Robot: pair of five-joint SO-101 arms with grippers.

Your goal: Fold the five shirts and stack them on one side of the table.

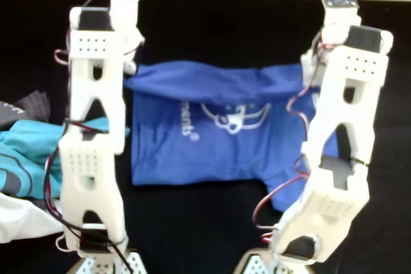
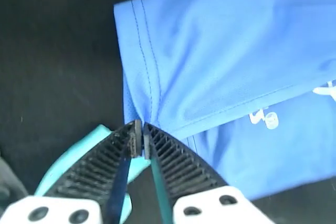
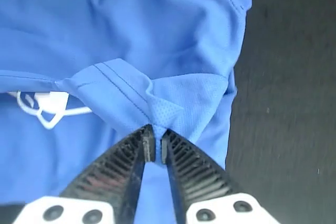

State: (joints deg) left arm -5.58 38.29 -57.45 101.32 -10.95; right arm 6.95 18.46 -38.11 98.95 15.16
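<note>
A blue shirt (image 1: 212,129) with a white print lies in the middle of the black table, its far edge lifted into a taut fold between the two arms. My left gripper (image 2: 142,139) is shut on the blue shirt (image 2: 226,66) at its hemmed corner. My right gripper (image 3: 155,144) is shut on the blue shirt (image 3: 131,40) at the opposite corner, where the cloth bunches. In the high view the left gripper (image 1: 130,67) holds the left end of the fold and the right gripper (image 1: 311,67) the right end.
A teal shirt (image 1: 29,152) lies crumpled at the left of the table, also visible as teal cloth (image 2: 89,145) under my left gripper. White cloth (image 1: 16,219) and a dark garment (image 1: 22,107) sit at the left edge. Bare black table (image 1: 192,216) lies in front.
</note>
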